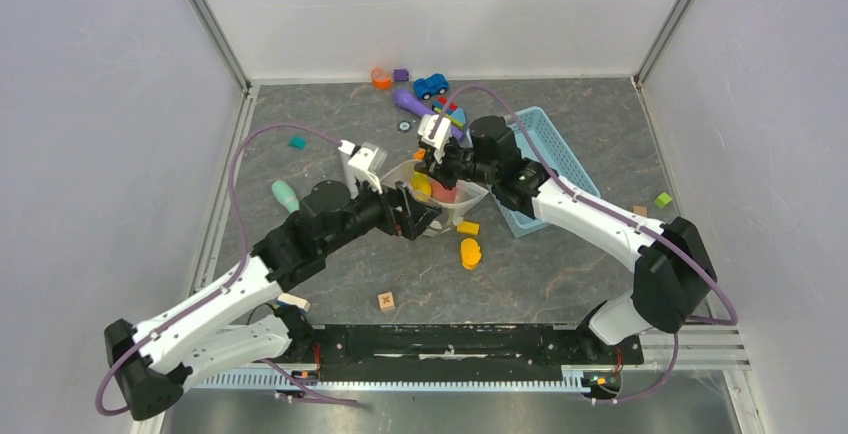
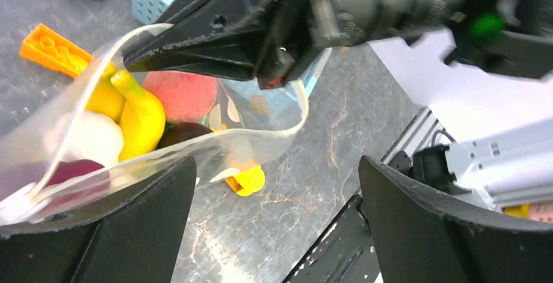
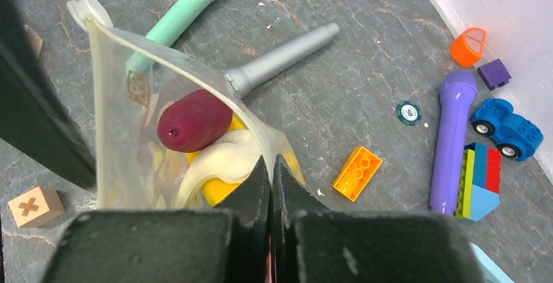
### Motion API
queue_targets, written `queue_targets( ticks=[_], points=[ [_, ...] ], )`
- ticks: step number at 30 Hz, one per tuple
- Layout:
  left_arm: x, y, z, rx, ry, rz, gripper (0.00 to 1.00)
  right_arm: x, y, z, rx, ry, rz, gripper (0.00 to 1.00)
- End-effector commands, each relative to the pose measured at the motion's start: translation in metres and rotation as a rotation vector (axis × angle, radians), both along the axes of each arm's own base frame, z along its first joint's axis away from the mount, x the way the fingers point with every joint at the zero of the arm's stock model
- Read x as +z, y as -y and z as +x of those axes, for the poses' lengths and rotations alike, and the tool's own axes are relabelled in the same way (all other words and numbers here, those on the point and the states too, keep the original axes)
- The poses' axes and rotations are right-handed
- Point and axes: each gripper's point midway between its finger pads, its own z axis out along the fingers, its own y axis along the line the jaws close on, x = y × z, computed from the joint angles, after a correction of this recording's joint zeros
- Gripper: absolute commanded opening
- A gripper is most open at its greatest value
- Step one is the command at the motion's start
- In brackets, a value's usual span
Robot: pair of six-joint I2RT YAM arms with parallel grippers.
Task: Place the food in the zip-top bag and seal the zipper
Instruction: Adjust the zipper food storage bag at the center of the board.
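Clear bag [image 3: 120,146] pinched in right claw [image 3: 270,165], left claw [image 2: 277,165] gaping; orange brick [image 3: 357,173] nearby.

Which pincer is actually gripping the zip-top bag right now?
The right pincer: its jaws are closed on the rim of the zip-top bag, while the left pincer stands wide open.

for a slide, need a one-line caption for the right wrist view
Right gripper pinching the zip-top bag by its rim, a dark purple piece inside.
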Motion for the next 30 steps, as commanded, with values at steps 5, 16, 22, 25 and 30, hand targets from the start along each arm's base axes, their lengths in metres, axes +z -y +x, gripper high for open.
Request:
queue_targets(
  ticks=[5,16,22,25,30],
  points=[
    [0.058,-0.05,-0.045,-0.125,0.394,0.072,1.0,0.011,-0.001,0.0,0.097,0.045,0.033,0.0],
    [-0.002,-0.088,0.0,0.112,0.468,0.323,1.0,0.003,-0.002,-0.006,0.152,-0.001,0.02,0.0],
    [-0.025,-0.089,0.016,0.146,0.465,0.325,1.0,-0.005,0.0,-0.01,0.168,-0.031,-0.01,0.01],
    [-0.032,-0.096,0.022,0.149,0.473,0.253,1.0,-0.008,0.001,-0.011,0.176,-0.038,-0.02,0.01],
    [-0.031,-0.103,0.033,0.043,0.474,0.095,1.0,-0.008,-0.001,-0.013,0.198,-0.047,-0.023,0.01]
  ],
)
